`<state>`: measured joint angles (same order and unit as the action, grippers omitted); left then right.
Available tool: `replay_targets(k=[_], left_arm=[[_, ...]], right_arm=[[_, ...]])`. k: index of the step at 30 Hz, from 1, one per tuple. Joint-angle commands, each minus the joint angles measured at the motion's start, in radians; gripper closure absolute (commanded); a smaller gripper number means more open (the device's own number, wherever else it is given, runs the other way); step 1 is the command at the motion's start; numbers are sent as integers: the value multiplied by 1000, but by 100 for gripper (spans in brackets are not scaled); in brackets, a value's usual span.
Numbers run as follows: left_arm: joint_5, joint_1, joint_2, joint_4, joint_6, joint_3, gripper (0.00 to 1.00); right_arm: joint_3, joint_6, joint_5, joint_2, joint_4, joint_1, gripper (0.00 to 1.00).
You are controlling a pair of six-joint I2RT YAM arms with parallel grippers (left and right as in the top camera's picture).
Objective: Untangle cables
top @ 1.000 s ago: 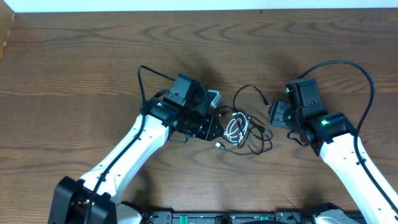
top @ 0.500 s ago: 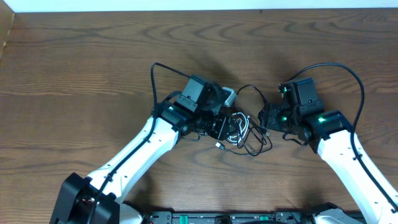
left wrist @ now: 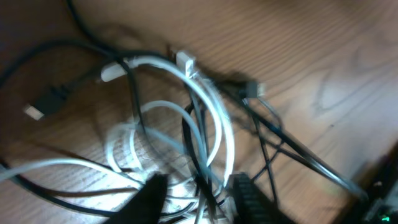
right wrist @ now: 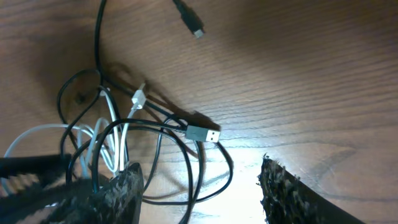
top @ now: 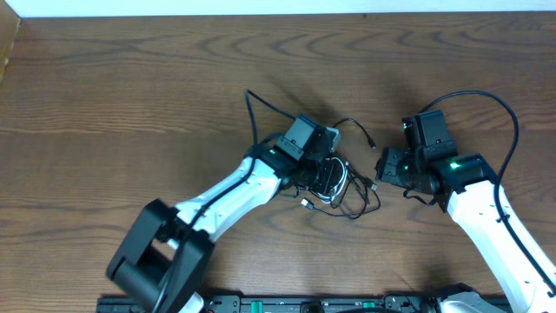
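Observation:
The cables [top: 354, 196] lie in a small knot of black and white cords at the table's middle. My left gripper [top: 328, 173] sits right over the knot's left side. In the left wrist view its jaws [left wrist: 199, 200] are open, with white loops [left wrist: 219, 118] and black strands between the fingers. My right gripper [top: 380, 168] is open just right of the knot. In the right wrist view a black loop [right wrist: 214, 186] lies between its fingers [right wrist: 121, 190]. A black USB plug [right wrist: 203, 133] and a white plug [right wrist: 138, 98] lie beyond them.
A loose black cord end with a small plug [top: 372, 139] reaches out behind the knot, also in the right wrist view [right wrist: 190, 22]. Thick black arm cables arch over both wrists [top: 486, 97]. Brown wooden table [top: 130, 78] all around.
My left gripper has moved right and come over the knot's left side. My right gripper shifted slightly left toward the knot and back. The cables have barely shifted.

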<state>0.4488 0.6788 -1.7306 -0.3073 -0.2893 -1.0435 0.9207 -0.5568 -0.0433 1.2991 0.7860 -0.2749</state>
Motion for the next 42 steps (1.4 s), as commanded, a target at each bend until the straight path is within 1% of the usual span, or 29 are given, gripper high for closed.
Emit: replay_targets(k=[1, 5, 7, 8, 10, 13, 18, 25, 27, 29, 31, 32, 33, 36, 37, 38, 39, 40, 41, 42], left_arm=[[-13, 7, -27, -13, -5, -6, 92], [-7, -13, 23, -16, -5, -12, 93], [22, -35, 79, -21, -5, -20, 93], [56, -56, 138, -20, -5, -24, 92], [87, -82, 218, -20, -5, -26, 92], [114, -106, 333, -27, -24, -26, 92], [124, -105, 454, -53, -27, -26, 92], [196, -106, 505, -42, -32, -26, 92], [208, -105, 505, -33, -63, -26, 92], [277, -106, 505, 13, -75, -26, 92], [348, -106, 505, 77, -95, -26, 92], [389, -106, 505, 147, -133, -26, 92], [406, -106, 506, 173, -148, -26, 92], [478, -106, 506, 262, -188, -26, 92], [484, -106, 507, 268, -188, -26, 92], [482, -107, 510, 266, -187, -26, 92], [482, -107, 510, 264, -176, -26, 92], [482, -108, 512, 260, -169, -26, 92], [481, -115, 512, 246, -150, -26, 92], [480, -131, 513, 217, -126, -26, 92]], right_arm=[[6, -14, 22, 2, 0, 8, 43], [6, 13, -2, 2, -5, 8, 42], [6, 72, -55, 2, -22, 8, 42], [6, 141, -134, 2, -50, 8, 42], [6, 203, -235, 2, -89, 8, 42], [6, 216, -335, 2, -148, 8, 41], [6, 214, -485, 2, -247, 6, 42], [6, 215, -645, 2, -305, 5, 41], [6, 214, -647, 2, -308, 3, 41], [6, 215, -644, 2, -310, 0, 41], [6, 215, -644, 2, -315, -2, 41], [6, 215, -637, 2, -315, -2, 43], [6, 214, -626, 2, -314, -2, 46], [6, 213, -504, 9, -290, -2, 70], [6, 213, -465, 11, -279, -2, 76], [6, 213, -389, 16, -256, -2, 85], [6, 211, -336, 18, -235, -2, 87], [6, 187, -240, 25, -197, -2, 87], [6, 168, -180, 29, -171, -2, 83], [6, 125, -39, 40, -112, -2, 83]])
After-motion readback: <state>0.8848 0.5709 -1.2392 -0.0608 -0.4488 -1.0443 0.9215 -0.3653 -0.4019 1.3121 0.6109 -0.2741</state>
